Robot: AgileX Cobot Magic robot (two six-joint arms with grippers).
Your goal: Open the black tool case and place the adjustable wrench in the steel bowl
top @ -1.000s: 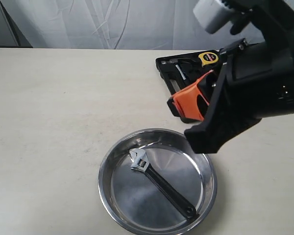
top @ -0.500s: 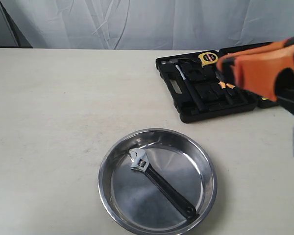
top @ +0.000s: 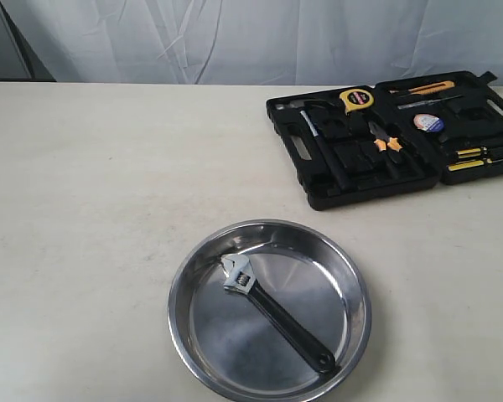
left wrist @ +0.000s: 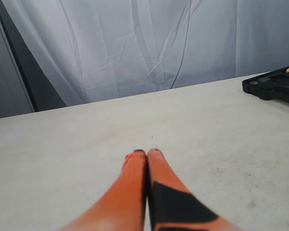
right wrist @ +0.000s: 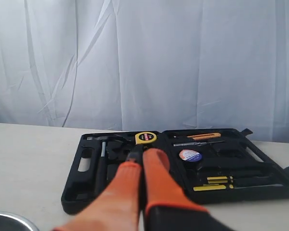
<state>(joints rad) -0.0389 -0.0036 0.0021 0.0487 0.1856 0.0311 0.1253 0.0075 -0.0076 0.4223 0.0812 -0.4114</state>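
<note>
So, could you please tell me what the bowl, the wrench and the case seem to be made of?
The bowl looks like polished steel: bright and mirror-like inside. The wrench has a silvery bare-metal head; its matte black handle may be coated or rubbery, I cannot tell. The case looks like moulded black plastic: dull, with shaped recesses.

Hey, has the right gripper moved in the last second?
Yes. The right gripper pulled away from the black tool case, off the exterior view's right edge, uncovering it.
</note>
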